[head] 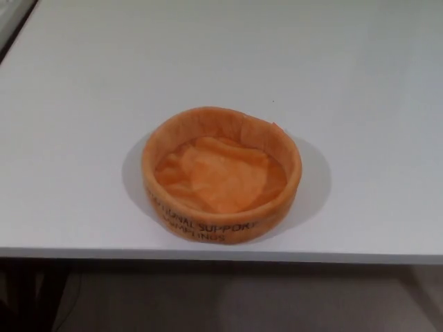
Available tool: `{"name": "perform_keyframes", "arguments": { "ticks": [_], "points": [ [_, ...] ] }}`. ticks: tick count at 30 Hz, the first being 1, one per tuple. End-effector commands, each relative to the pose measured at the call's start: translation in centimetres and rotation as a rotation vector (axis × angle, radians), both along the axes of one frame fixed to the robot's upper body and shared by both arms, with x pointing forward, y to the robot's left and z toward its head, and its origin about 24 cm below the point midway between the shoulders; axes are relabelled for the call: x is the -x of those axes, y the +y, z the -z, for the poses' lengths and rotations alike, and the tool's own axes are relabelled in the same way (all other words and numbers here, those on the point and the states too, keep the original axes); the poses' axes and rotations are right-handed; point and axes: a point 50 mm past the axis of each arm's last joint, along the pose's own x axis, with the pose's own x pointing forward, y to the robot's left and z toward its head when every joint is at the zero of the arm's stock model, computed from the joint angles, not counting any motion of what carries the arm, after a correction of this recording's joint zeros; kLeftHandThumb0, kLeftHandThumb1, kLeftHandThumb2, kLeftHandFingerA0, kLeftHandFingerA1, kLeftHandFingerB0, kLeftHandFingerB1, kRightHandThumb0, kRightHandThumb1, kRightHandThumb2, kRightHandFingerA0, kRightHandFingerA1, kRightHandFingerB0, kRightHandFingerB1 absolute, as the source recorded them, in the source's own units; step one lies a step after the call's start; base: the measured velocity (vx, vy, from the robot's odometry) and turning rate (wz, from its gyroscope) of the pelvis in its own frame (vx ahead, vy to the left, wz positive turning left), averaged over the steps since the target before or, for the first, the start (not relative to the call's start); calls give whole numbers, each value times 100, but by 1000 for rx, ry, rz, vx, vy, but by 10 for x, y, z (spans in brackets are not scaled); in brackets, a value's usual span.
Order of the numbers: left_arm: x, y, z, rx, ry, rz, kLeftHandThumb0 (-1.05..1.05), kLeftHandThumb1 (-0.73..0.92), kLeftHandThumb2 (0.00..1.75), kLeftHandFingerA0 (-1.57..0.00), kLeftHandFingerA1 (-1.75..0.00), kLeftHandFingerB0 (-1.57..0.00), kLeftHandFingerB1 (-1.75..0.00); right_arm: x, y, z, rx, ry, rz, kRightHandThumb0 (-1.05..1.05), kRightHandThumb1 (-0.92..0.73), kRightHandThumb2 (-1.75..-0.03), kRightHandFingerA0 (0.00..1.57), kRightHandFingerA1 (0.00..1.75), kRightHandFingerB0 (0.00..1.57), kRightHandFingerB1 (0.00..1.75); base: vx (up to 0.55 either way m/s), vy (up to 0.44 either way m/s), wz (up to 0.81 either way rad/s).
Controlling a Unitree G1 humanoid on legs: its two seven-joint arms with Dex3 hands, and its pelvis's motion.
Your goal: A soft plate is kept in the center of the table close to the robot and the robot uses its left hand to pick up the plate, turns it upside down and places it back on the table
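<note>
A: Non-task stuff, quick?
B: White table (83,138), smooth matte top, fills most of the view. Near edge runs straight across, left to right, low in the view.
A: Below that edge?
B: Dim floor (277,297), grey-brown, blurry. A dark upright shape at near left under the table (24,294), can't tell what it is.
A: Far side?
B: Far left corner shows the table's edge cut diagonally, with a dark strip (12,31) beyond it.
</note>
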Motion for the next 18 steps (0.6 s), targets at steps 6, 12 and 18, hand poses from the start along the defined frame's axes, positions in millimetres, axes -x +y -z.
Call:
{"name": "perform_keyframes", "arguments": {
  "ticks": [6,12,18],
  "points": [
    [-2,-9,-71,-54,-594,121,-88,84,66,-38,-41,-32,-33,-12,-12,-59,-39,-359,-249,-64,-87,-66,52,48,31,31,0,0,0],
    [1,3,-85,-88,-659,24,-97,72,84,-30,-46,-24,-35,-12,-11,-59,-55,-364,-248,-62,-88,-67,49,48,30,30,0,0,0],
    [3,9,-106,-75,-745,-40,-93,87,67,-30,-40,-25,-29,-11,-12,-59,-64,-372,-251,-63,-87,-66,51,49,31,31,0,0,0]
  ]
}}
